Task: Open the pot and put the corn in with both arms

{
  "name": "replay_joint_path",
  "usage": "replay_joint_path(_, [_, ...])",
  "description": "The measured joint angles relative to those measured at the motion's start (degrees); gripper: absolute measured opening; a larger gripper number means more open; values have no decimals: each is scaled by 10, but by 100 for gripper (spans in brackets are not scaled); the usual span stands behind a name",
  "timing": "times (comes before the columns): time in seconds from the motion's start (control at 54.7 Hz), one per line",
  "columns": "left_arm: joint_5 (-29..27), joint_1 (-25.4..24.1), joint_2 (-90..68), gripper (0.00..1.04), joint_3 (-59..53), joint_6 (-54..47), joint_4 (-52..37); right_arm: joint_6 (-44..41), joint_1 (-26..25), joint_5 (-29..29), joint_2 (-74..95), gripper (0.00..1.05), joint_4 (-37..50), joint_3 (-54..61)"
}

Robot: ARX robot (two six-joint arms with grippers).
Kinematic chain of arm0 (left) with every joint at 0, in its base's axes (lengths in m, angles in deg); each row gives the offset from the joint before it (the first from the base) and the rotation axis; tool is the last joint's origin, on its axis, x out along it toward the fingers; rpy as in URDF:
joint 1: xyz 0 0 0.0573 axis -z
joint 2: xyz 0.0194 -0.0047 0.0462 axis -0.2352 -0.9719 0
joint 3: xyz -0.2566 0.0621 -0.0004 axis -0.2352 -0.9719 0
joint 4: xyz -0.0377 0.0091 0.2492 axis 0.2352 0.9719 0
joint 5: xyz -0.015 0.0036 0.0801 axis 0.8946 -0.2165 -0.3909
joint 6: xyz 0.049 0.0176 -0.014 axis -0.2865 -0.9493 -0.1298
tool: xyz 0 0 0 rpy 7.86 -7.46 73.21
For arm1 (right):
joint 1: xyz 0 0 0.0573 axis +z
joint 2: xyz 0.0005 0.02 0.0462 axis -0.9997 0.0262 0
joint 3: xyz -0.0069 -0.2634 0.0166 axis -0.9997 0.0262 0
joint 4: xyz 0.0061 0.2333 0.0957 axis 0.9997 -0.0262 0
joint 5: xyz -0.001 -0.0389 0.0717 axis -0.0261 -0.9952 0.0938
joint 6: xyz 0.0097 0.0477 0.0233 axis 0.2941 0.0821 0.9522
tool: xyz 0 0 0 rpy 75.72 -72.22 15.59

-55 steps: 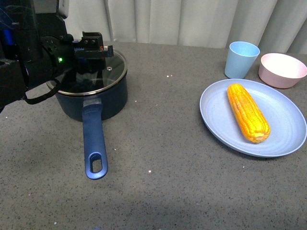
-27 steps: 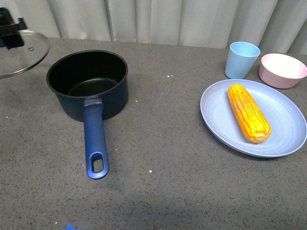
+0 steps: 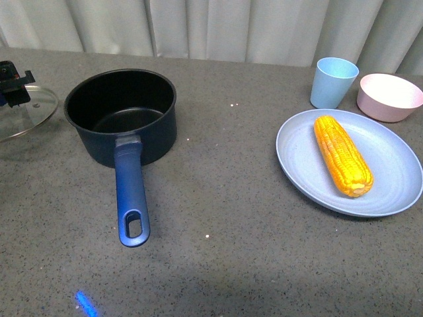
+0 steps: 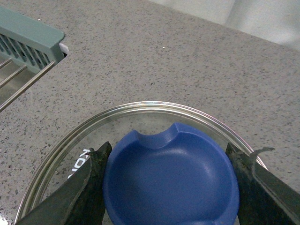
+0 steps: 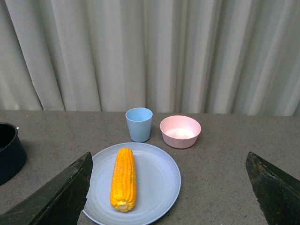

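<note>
Opening done: held glass lid (image 3: 30, 113) by knob (image 4: 171, 180), clamped in left gripper (image 3: 13, 86), beside empty pot (image 3: 122, 112). Had not yet lifted corn (image 3: 342, 154) off blue plate (image 3: 396, 191), with right gripper (image 5: 168, 187) spread wide, empty.

The left tool (image 4: 167, 157) is closed on the blue lid knob (image 4: 171, 185), one finger pressing on each side of it. The right tool (image 5: 168, 159) stands wide open, its two fingers (image 5: 61, 197) far apart.

Kitchen: speckled worktop (image 3: 264, 264), dish rack (image 4: 29, 36) (curtain (image 3: 231, 30) behind).
</note>
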State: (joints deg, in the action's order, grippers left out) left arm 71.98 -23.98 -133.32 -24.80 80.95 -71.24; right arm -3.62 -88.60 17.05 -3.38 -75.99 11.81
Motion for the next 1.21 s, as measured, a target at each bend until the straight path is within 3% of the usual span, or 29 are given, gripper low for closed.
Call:
replay_joint_path(0.548, [10,-3,-34,65,25,-17,29,0,0,0,0,96,0,0])
replay_joint_path(0.768, [13,-4,-16,100,10,-8,21,0,0,0,0,96,0,0])
replay_joint_path(1.06, [53,-10,195,97,-158,0,-75,0,0,0,0,96,0,0])
replay_joint_path(1.151, [191,-5,263,76,-252,-37,-184,0,0,0,0,96,0,0])
replay_joint_path(1.206, [192,7,302,63,-298,-47,-196,0,0,0,0,96,0,0])
